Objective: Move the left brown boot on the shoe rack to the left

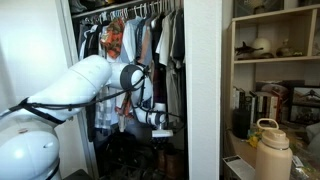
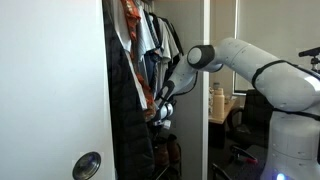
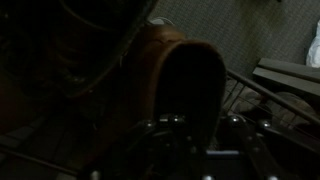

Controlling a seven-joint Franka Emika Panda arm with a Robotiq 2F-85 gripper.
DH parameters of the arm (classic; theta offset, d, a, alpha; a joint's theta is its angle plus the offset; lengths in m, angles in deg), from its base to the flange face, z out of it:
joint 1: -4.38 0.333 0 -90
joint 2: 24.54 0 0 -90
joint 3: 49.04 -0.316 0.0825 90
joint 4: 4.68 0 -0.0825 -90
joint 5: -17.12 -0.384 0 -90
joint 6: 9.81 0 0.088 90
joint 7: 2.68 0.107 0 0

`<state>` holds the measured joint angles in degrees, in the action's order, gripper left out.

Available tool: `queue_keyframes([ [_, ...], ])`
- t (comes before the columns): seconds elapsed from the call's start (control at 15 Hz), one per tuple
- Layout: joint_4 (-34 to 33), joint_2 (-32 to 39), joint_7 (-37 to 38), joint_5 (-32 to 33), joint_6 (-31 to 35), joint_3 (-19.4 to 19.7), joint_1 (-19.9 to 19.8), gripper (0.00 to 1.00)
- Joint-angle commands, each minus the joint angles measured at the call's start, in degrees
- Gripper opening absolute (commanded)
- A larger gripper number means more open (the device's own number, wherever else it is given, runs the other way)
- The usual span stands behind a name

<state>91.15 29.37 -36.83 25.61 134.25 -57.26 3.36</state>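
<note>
In the wrist view a reddish-brown leather boot (image 3: pixel 160 55) fills the middle, its dark opening facing me. My gripper (image 3: pixel 203 128) hangs just over that opening. Its fingers are dim in shadow but partly open and closing; I cannot tell whether they are touching the boot. The thin wires of the shoe rack (image 3: pixel 262 98) run to the right of the boot. In both exterior views my gripper (image 1: pixel 160 127) (image 2: pixel 160 117) reaches down into a closet under hanging clothes. The brown boots (image 2: pixel 166 150) show as a reddish patch low in the closet, a little below the gripper.
Clothes (image 1: pixel 130 40) hang on a rail close around my arm. A white closet door (image 2: pixel 50 90) with a round knob stands on one side. A pale wooden shelf unit (image 1: pixel 275 60) and a cream bottle (image 1: pixel 271 150) stand outside the closet.
</note>
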Motion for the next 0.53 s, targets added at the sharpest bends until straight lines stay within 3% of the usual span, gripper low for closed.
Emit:
queue_keyframes([
  [0.0,-0.28,1.33,2.64,1.46,0.75,0.97,1.42,0.07],
  [0.2,0.8,1.43,3.71,1.76,1.09,1.57,1.68,0.01],
  [0.47,2.23,-0.47,4.14,1.46,1.91,0.56,1.28,0.07],
])
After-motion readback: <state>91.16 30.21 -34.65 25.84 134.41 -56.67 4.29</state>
